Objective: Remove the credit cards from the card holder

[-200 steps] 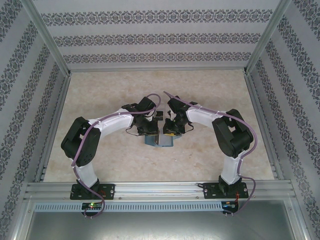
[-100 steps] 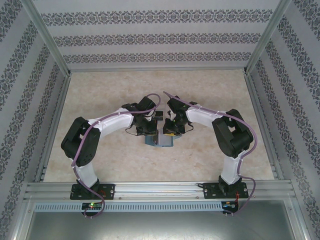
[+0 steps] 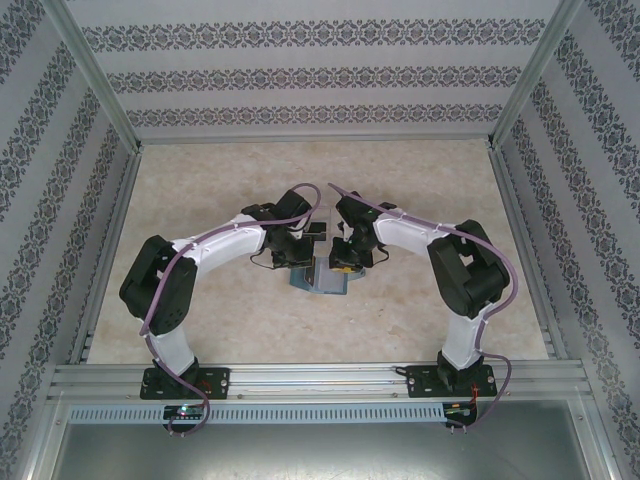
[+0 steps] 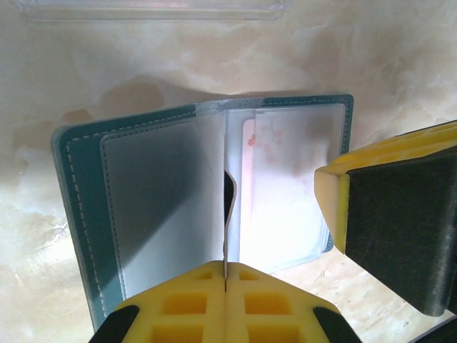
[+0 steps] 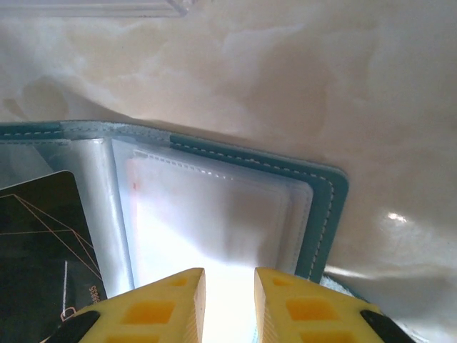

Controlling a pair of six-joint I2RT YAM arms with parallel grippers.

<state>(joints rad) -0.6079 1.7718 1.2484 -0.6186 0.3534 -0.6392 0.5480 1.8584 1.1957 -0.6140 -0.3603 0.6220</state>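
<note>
left gripper (image 4: 226, 275) jaws together, clamped on a thin middle leaf (image 4: 226, 171) standing edge-on at the spine, running 6 to 12; sleeve or card, can't tell. right gripper (image 5: 230, 289) shows a narrow gap over the right page; gripping or just pressing, can't tell. card holder (image 4: 78, 186) lies open flat on the table (image 4: 400, 64), 12 o'clock of both. dark credit card (image 5: 43, 243) sits at 9 o'clock of the right fingers, so left arm is nearer; I'd judge the pull goes toward 6. clear tray (image 4: 150, 8) far at 12
</note>
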